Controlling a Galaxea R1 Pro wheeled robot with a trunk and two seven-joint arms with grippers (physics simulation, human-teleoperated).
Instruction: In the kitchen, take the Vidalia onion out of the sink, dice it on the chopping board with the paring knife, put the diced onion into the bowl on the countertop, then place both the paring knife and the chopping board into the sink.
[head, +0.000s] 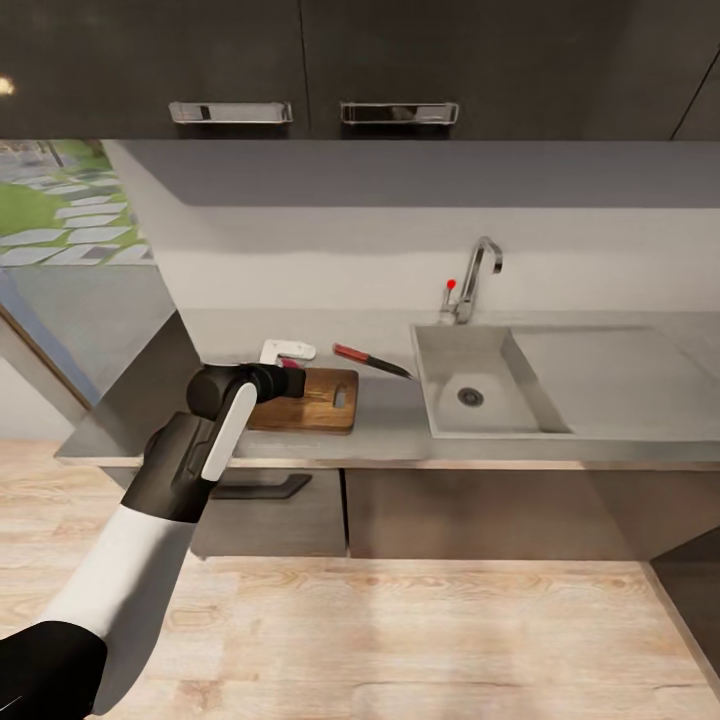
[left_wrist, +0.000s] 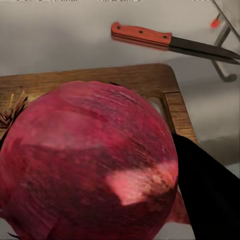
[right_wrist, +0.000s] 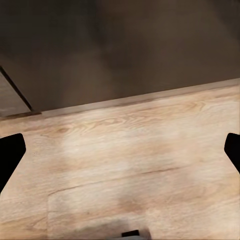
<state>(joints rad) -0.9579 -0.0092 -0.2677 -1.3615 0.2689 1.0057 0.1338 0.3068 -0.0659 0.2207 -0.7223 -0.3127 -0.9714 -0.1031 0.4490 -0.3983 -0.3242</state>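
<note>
Onion (left_wrist: 90, 160) is out of the sink (head: 470, 385), held in the left gripper (head: 290, 378), fingers (left_wrist: 210, 190) closed around it just over the chopping board (head: 320, 402). Paring knife (head: 372, 361) lies on the tabletop (head: 390, 425) between board and sink, untouched. Bowl (head: 287, 351) is not in view. Right gripper (right_wrist: 120, 150) fingers are spread wide, empty, over the floor (right_wrist: 125, 165). Dicing, bowling and sink drop-offs remain.

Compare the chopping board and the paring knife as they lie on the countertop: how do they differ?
The chopping board is a broad brown wooden rectangle; the paring knife is slim, with an orange-red handle and dark blade. The left gripper holds a red onion over the board; the knife lies free, nearer the sink. Both rest flat on the countertop.
</note>
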